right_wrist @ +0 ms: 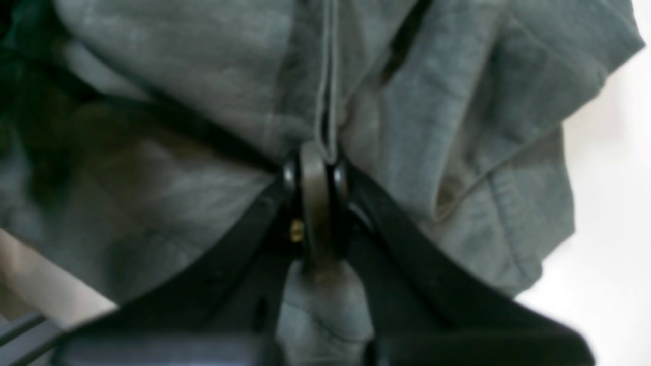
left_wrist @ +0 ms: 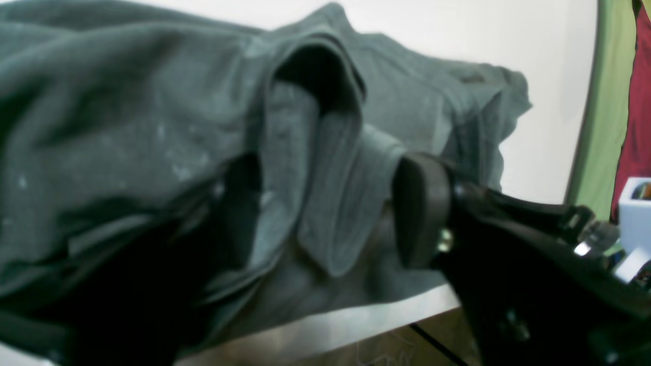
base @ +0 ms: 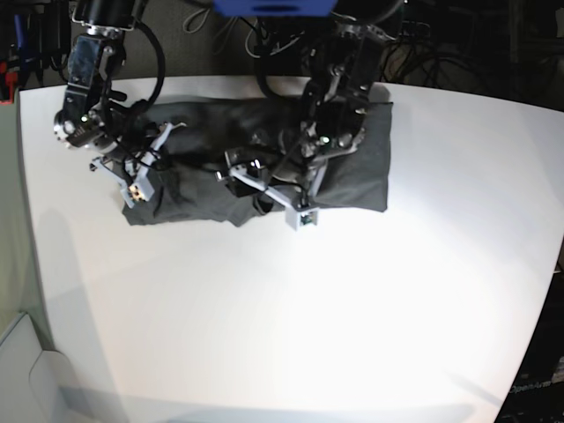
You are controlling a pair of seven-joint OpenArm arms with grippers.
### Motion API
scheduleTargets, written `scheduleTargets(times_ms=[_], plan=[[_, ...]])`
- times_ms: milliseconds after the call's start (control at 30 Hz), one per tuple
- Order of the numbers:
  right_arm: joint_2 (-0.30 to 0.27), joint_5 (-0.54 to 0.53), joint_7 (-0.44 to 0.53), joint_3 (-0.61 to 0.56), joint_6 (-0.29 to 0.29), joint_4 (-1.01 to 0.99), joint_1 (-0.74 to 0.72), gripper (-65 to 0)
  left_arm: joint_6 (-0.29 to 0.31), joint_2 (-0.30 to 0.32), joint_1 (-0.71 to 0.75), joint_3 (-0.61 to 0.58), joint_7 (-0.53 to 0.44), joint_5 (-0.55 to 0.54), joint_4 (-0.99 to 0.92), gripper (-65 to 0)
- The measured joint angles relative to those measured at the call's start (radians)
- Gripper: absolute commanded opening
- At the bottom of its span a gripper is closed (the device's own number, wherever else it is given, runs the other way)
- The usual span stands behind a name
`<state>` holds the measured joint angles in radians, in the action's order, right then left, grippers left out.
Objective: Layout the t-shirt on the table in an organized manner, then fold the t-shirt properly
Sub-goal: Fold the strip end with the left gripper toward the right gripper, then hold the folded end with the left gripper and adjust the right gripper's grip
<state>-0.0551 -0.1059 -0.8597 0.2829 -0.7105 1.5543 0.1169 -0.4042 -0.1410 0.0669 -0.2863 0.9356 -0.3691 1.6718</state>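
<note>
On the white counter: one charcoal t-shirt, rumpled lengthwise. Right gripper clamped on a fold (seam uppermost); left gripper parted, cloth between its jaws.

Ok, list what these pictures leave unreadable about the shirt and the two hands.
- Left hand, left wrist view: neither finger is sharp; both are dark blurs, one left and one right of centre.
- Right hand, right wrist view: shut on the t-shirt, which fills the blurred frame.
- Base view: arms and cameras cover much of the shirt, and its folds on the table are too dark to read.
</note>
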Motion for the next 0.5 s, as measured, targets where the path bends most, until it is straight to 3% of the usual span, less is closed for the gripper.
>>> scheduleTargets(times_ms=[67, 167, 233, 433, 500], plan=[[0.0, -0.001, 0.0, 0.0, 0.0, 0.0, 0.0, -54.6, 0.015, 0.008, -0.001, 0.0, -0.002, -0.044, 0.0, -24.1], [0.0, -0.007, 0.001, -0.001, 0.0, 0.001, 0.0, -47.9, 0.084, 0.056, 0.001, 0.002, 0.004, -0.145, 0.04, -23.9], [0.0, -0.007, 0.001, 0.0, -0.008, 0.001, 0.0, -44.6, 0.09, 0.084, 0.003, 0.019, -0.017, -0.15, 0.095, -23.9], [-0.011, 0.062, -0.075, 0.002, -0.005, 0.084, 0.02, -39.2, 0.093, 0.205, 0.08, 0.221, -0.024, -0.159, 0.187, -23.8], [-0.015, 0.084, -0.097, 0.007, 0.008, 0.115, 0.034, -39.1, 0.106, 0.252, 0.126, 0.273, -0.016, -0.217, 0.216, -23.8]])
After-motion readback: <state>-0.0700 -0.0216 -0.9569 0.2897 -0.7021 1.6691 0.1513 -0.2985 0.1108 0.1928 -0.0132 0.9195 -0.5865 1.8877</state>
